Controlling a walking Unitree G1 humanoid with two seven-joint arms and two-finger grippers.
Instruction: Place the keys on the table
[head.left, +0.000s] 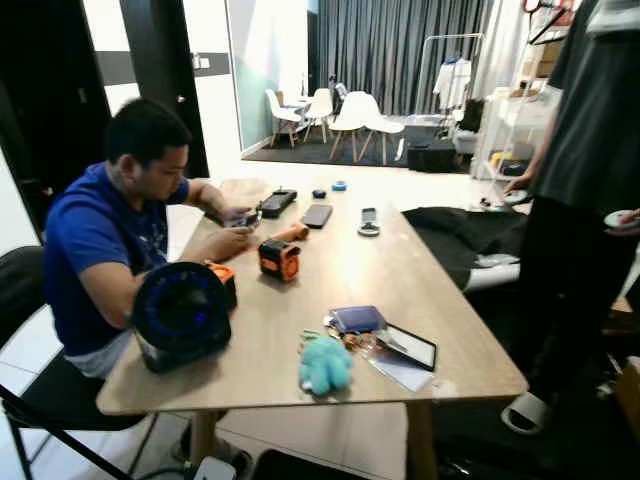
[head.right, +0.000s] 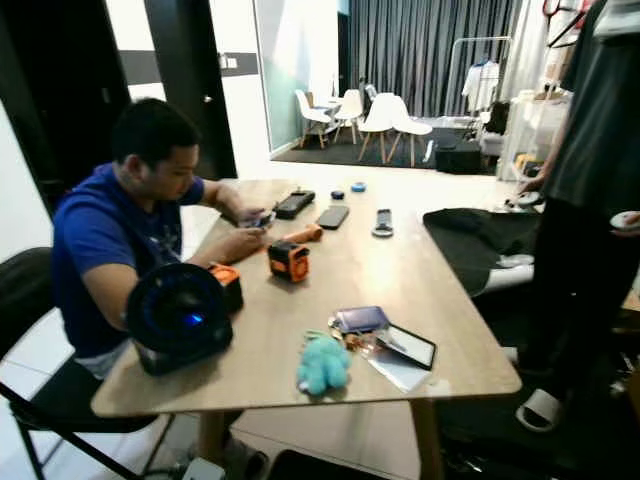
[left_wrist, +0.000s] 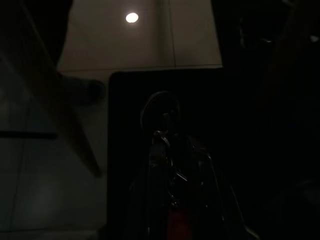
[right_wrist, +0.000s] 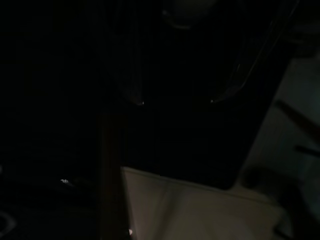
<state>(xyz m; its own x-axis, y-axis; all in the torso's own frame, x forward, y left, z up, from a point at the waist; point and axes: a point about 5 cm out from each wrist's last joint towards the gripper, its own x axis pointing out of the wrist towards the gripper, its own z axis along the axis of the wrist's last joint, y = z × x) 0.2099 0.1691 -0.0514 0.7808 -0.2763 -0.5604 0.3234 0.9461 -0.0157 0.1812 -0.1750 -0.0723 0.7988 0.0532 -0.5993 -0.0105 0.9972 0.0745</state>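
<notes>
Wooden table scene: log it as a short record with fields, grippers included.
table: light wooden table, its short edge nearest the robot
near edge: teal plush toy, dark blue wallet, black-framed tablet
left side: round black fan, orange tape measure
people: seated person in blue shirt on the left, standing person in black on the right
left gripper: jaws closed on the ring of metal keys, dim view
right gripper: moving, in the dark
status: keys not yet on the table
</notes>
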